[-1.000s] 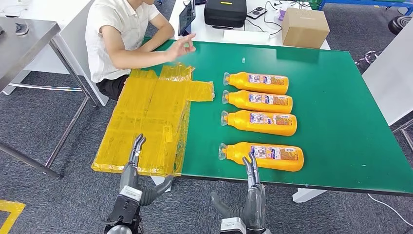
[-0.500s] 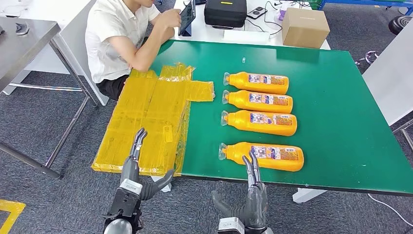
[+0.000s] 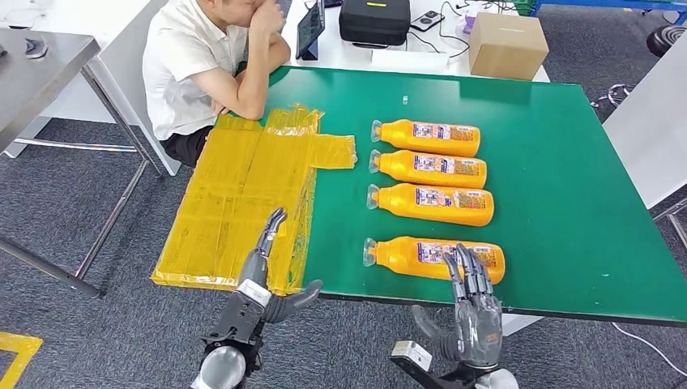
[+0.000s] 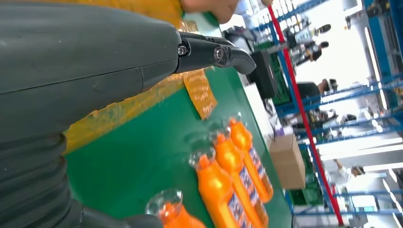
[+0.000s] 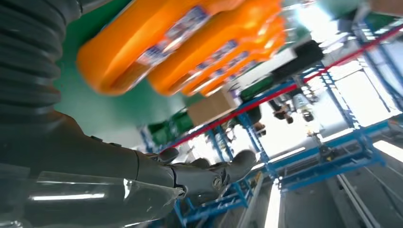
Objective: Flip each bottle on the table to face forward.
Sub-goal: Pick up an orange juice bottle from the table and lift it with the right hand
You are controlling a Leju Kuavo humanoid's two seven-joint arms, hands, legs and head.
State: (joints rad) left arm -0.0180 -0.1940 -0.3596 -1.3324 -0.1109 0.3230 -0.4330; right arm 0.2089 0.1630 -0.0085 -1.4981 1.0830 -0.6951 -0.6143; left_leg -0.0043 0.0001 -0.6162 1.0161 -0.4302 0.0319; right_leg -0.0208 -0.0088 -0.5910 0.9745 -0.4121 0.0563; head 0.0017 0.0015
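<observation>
While four orange plastic bottles with clear caps and printed labels lie on their sides on the green-topped table (image 3: 567, 162), both robot hands hover at its near edge, holding nothing. The bottles form a column near the table's middle, caps pointing toward the left edge. The far bottle (image 3: 428, 138), the second bottle (image 3: 431, 168) and the third bottle (image 3: 433, 203) lie close together, side by side, while the near bottle (image 3: 437, 259) lies a little apart from them, close to the near edge.

The left hand (image 3: 263, 267) is open, its dark fingers stretched forward and its thumb spread out to the side; it hangs over the near end of the yellow crinkled plastic sheet (image 3: 243, 194) that drapes over the table's left edge. In the left wrist view the thumb and fingers are apart with nothing between them, and the bottles lie beyond them on the green surface.

The right hand (image 3: 470, 304) is also open, palm raised, its fingers upright and slightly apart at the near edge; from the head view the fingertips overlap the base end of the near bottle, though whether they touch it cannot be told.

At the far left corner a person in a white shirt (image 3: 194, 65) sits leaning an elbow on the table. Beyond the far edge stand a brown cardboard box (image 3: 506, 44), a black case (image 3: 374, 20) and a dark tablet (image 3: 311, 31).
</observation>
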